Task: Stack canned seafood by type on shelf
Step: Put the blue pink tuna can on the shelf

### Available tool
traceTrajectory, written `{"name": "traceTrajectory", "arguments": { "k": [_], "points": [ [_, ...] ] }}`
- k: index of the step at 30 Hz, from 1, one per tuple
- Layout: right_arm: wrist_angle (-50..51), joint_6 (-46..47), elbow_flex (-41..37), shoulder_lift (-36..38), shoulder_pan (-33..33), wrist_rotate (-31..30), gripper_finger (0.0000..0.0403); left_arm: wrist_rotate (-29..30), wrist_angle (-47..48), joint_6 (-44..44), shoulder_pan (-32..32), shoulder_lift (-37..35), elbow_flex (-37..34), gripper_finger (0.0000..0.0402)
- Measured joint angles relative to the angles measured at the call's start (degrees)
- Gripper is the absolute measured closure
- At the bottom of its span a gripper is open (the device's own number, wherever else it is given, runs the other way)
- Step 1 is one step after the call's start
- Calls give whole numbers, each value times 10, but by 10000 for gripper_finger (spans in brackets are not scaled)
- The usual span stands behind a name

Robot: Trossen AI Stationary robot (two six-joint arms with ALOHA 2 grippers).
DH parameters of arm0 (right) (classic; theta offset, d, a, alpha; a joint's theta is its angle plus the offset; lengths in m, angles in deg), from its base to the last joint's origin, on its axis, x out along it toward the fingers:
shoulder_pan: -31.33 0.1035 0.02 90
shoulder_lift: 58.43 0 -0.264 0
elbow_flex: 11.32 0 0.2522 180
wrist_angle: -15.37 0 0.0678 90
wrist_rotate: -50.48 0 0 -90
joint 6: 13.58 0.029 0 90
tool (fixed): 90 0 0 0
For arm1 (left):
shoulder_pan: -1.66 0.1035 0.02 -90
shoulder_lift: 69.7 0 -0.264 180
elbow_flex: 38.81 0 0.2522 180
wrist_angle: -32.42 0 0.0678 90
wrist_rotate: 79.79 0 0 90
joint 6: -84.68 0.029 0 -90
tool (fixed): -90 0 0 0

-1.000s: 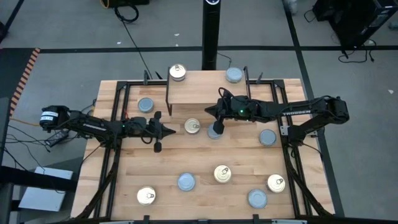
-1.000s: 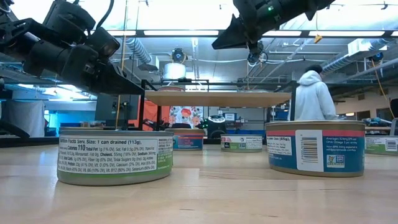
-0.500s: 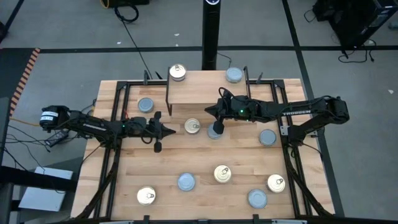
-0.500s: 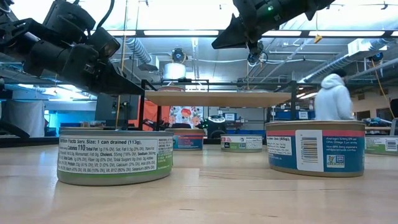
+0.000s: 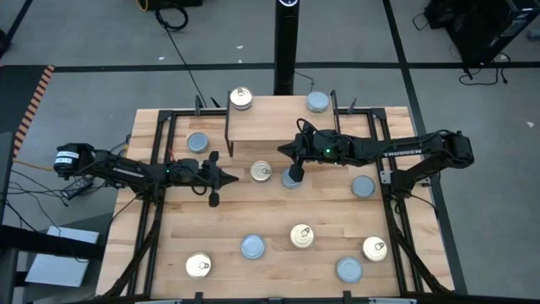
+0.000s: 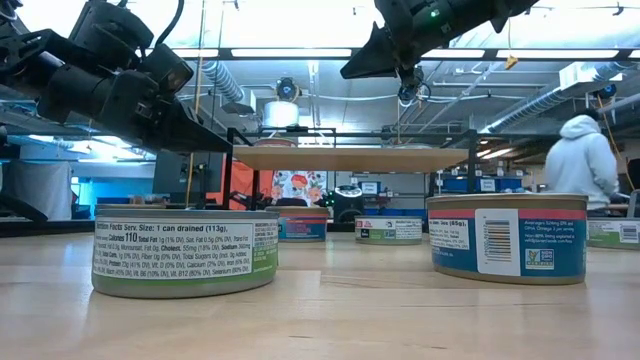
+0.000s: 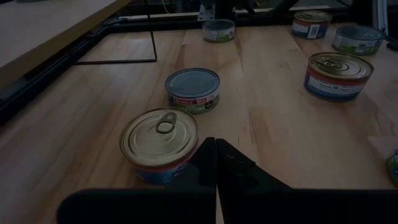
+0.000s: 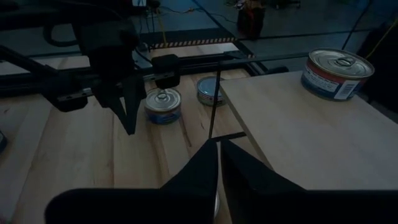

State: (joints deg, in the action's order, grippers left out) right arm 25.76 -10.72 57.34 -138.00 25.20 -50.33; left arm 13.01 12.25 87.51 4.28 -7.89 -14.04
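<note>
Overhead, the left tool (image 5: 226, 177) is hovering with fingers pressed together just beside a gold-topped tin (image 5: 261, 171) in front of the shelf (image 5: 266, 128); the right tool (image 5: 285, 151), nearly closed and empty, is hanging over the shelf's front edge. One gold-topped tin (image 5: 241, 98) is sitting on the shelf's far left corner, a blue-grey tin (image 5: 318, 102) at the right. Other tins are lying scattered across the surface (image 5: 270, 219). Across the low view, the shelf (image 6: 350, 158) is standing beyond two near tins. Through the left wrist, its closed fingers (image 7: 214, 163) are hovering beside the gold-topped tin (image 7: 159, 140).
</note>
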Motion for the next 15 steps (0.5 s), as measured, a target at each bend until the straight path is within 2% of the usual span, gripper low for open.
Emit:
{"name": "traceTrajectory", "arguments": {
  "k": [15],
  "points": [
    [0,0,0,0,0,0,371,0,0,-1,0,0,0,401]
  ]
}}
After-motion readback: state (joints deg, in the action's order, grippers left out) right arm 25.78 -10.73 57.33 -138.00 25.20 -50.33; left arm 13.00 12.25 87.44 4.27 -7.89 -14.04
